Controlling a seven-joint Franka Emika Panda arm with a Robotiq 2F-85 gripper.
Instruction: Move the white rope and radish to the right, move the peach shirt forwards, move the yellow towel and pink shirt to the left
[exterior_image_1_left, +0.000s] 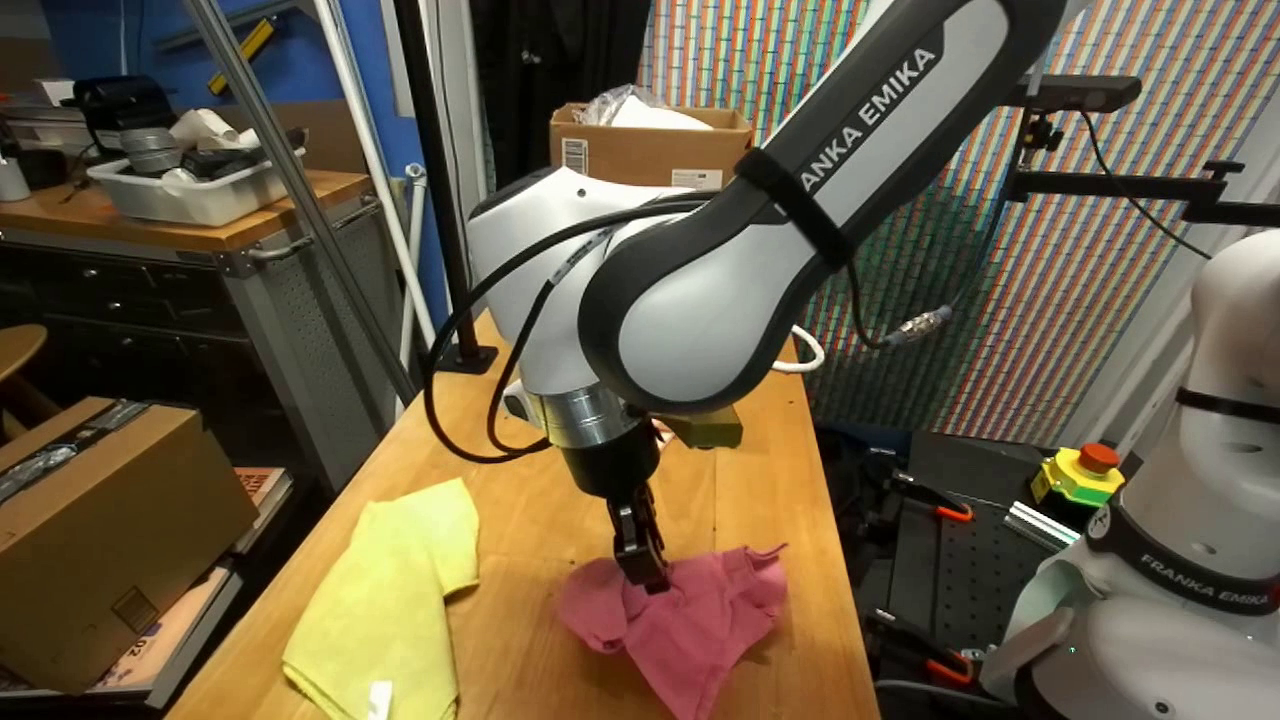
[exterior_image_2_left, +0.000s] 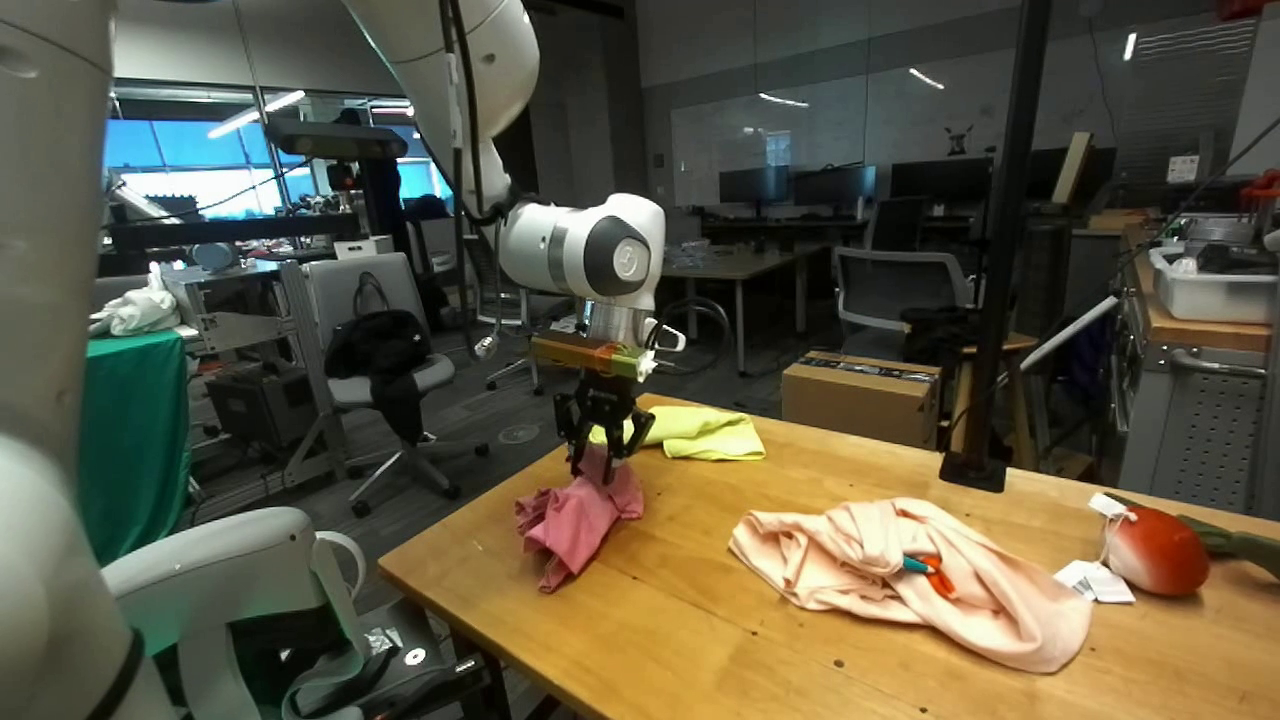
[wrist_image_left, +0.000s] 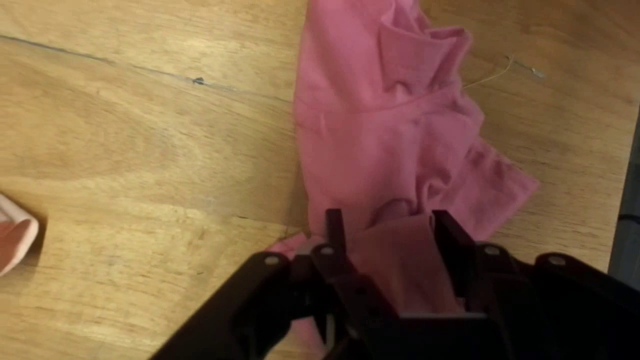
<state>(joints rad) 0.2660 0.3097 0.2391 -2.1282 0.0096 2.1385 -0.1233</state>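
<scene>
My gripper (exterior_image_1_left: 655, 582) points down at the pink shirt (exterior_image_1_left: 710, 625), which lies crumpled on the table. In the wrist view the fingertips of the gripper (wrist_image_left: 387, 214) stand apart, and a raised fold of the pink shirt (wrist_image_left: 360, 145) rises between them; whether it touches either finger I cannot tell. The yellow towel (exterior_image_1_left: 390, 600) lies folded beside it, also visible in both exterior views. A bunched peach shirt (exterior_image_2_left: 980, 610) and the red radish (exterior_image_2_left: 1165, 552) with green leaves are at the opposite end. A white rope (exterior_image_1_left: 808, 352) shows partly as a loop behind the arm.
A small teal and orange object (exterior_image_2_left: 930, 570) rests on the peach shirt. A black pole (exterior_image_2_left: 985, 300) rises from the table's edge. Another robot arm (exterior_image_1_left: 1150, 600) stands beyond the table's side. A cardboard box (exterior_image_2_left: 860, 400) is off the table.
</scene>
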